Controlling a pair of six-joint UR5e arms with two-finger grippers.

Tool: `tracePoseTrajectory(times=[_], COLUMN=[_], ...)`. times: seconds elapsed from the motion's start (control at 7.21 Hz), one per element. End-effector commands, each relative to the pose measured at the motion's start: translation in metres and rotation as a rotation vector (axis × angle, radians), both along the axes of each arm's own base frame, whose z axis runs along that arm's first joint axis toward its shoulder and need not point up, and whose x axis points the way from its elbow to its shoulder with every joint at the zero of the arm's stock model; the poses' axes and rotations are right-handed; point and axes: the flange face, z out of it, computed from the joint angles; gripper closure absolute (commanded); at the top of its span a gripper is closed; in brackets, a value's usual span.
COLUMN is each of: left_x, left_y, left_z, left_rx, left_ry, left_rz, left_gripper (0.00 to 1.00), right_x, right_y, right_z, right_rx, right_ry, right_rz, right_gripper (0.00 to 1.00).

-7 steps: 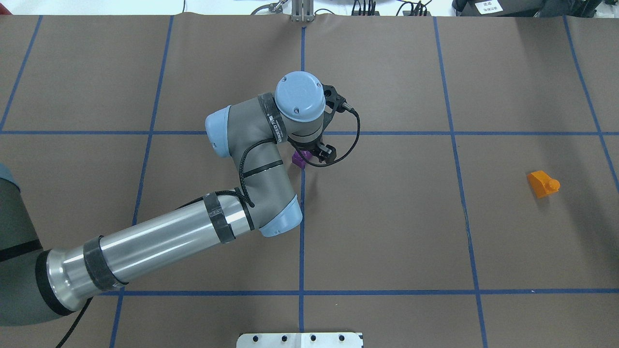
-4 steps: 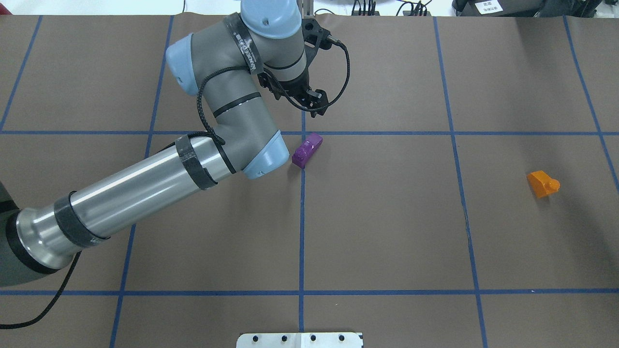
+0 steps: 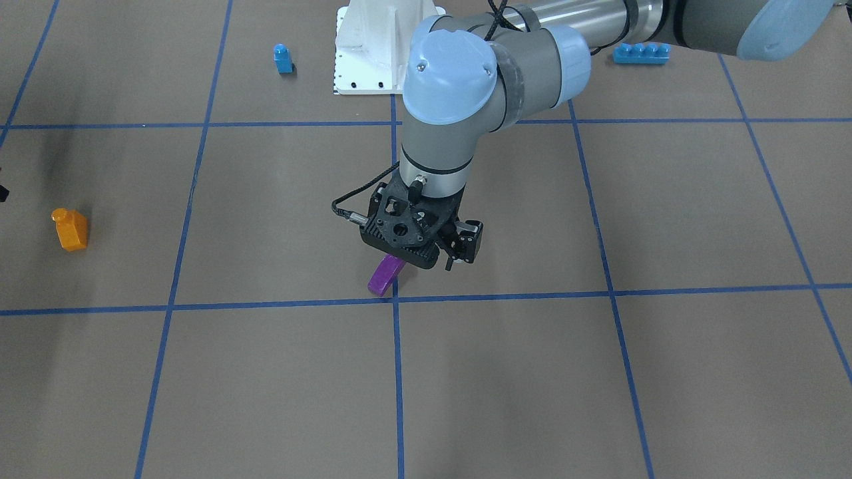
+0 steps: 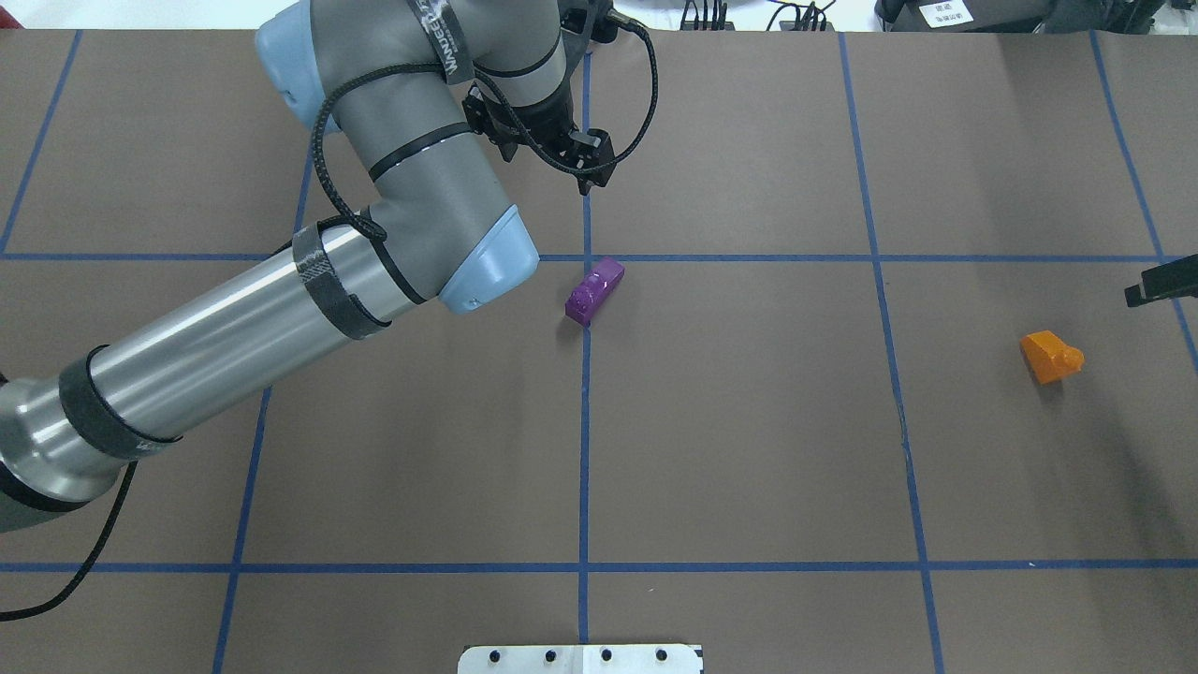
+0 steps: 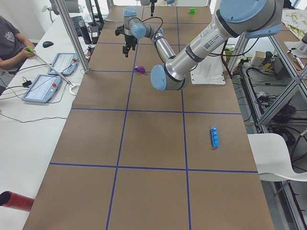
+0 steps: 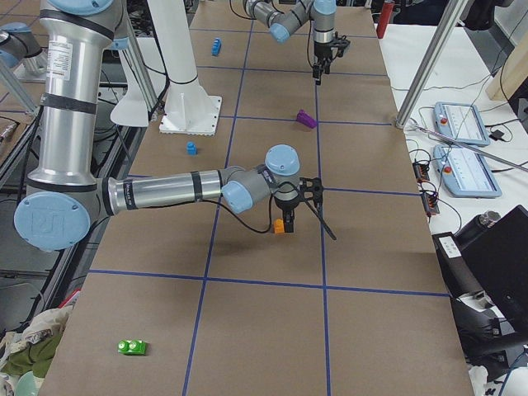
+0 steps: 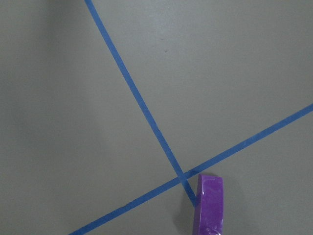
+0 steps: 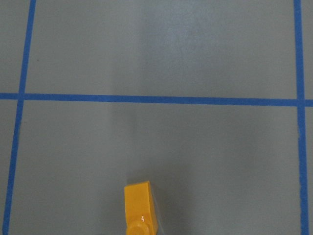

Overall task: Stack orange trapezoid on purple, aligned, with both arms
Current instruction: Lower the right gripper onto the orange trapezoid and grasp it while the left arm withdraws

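Observation:
The purple brick (image 4: 594, 291) lies free on the brown mat at a blue tape crossing; it also shows in the front view (image 3: 385, 276) and at the bottom of the left wrist view (image 7: 210, 205). My left gripper (image 4: 582, 159) hangs above and beyond it, open and empty. The orange trapezoid (image 4: 1050, 356) lies at the far right with its stud pointing sideways; the right wrist view (image 8: 141, 208) shows it at the bottom edge. My right gripper (image 4: 1161, 281) just enters at the right edge, above and beside the orange brick; it is open.
A blue single-stud brick (image 3: 283, 58) and a blue four-stud brick (image 3: 640, 53) lie either side of the white base pedestal (image 3: 379, 46). A green brick (image 6: 132, 347) lies far off at the right end of the table.
My left gripper has let go of the purple brick and risen up and away toward the far side. The brick stays at the tape crossing. My right gripper has come into view at the right edge.

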Motion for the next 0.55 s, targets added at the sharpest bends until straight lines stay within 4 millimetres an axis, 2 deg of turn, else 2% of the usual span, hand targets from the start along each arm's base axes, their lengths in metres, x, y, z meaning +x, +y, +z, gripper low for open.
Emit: tracePoseTrajectory(times=[0.0, 0.14, 0.28, 0.42], left_x=[-0.005, -0.005, -0.005, -0.005], left_y=[0.002, 0.002, 0.002, 0.001], left_z=[-0.001, -0.001, -0.001, 0.000], left_rx=[0.005, 0.005, 0.005, 0.005], left_ry=[0.004, 0.004, 0.004, 0.002], left_rz=[-0.004, -0.004, -0.004, -0.006], left_gripper=[0.00, 0.00, 0.00, 0.00], right_x=[-0.053, -0.066, -0.077, -0.089], right_y=[0.000, -0.001, -0.011, -0.011], right_z=[0.010, 0.025, 0.022, 0.037], right_rx=[-0.008, -0.030, -0.023, -0.045], right_ry=[0.025, 0.035, 0.030, 0.046], right_rz=[-0.038, -0.061, -0.071, -0.091], right_gripper=[0.00, 0.00, 0.00, 0.00])
